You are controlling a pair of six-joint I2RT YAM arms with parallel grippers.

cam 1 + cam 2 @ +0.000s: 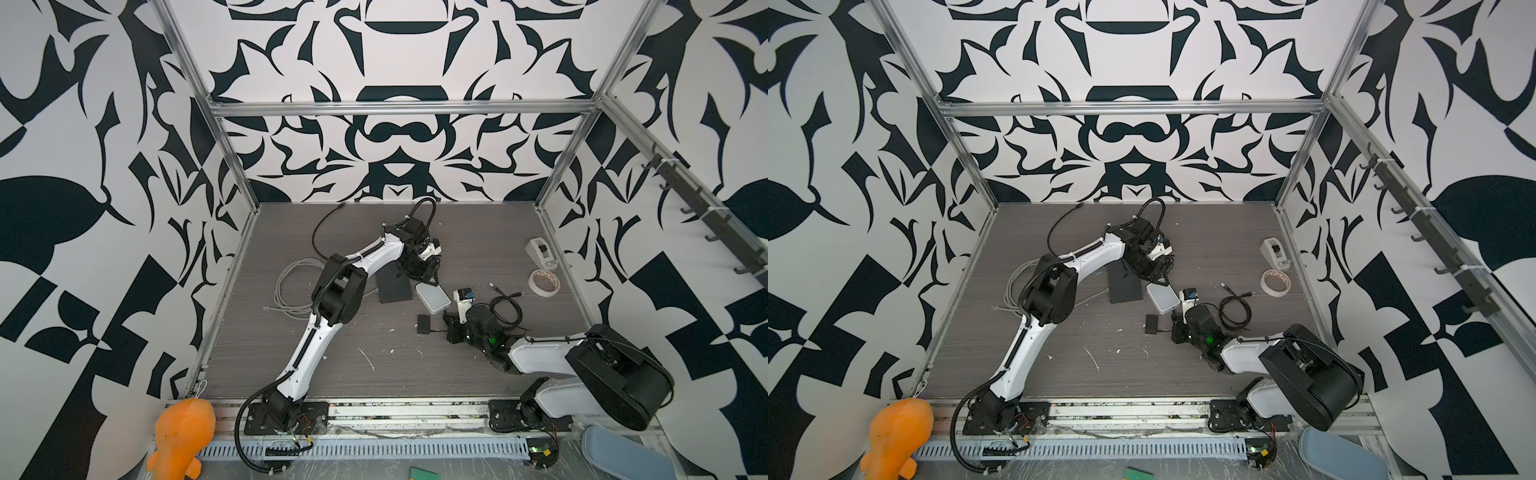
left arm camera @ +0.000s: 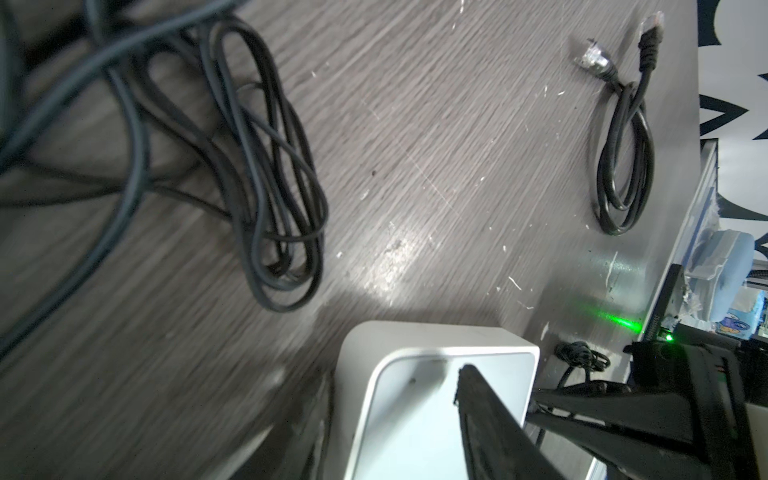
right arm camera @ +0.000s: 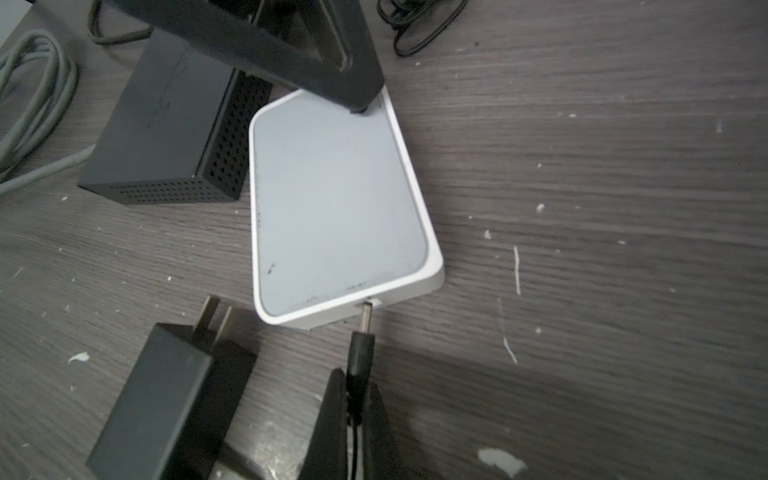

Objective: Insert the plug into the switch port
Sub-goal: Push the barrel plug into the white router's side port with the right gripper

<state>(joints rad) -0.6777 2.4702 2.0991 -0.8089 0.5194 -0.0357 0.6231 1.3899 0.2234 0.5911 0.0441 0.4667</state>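
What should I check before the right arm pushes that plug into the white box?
1. Grip: ok. The right gripper is shut on the plug, just behind its barrel.
2. Tip position: ok. The plug's tip sits at the edge socket of the white box, not yet seated.
3. Alignment: cannot tell exactly; in the right wrist view the plug points roughly at the socket.
4. Box braced: ok. One finger of the left gripper appears to press the box's far corner.
5. Path clear: ok. The black adapter lies off to one side of the plug.
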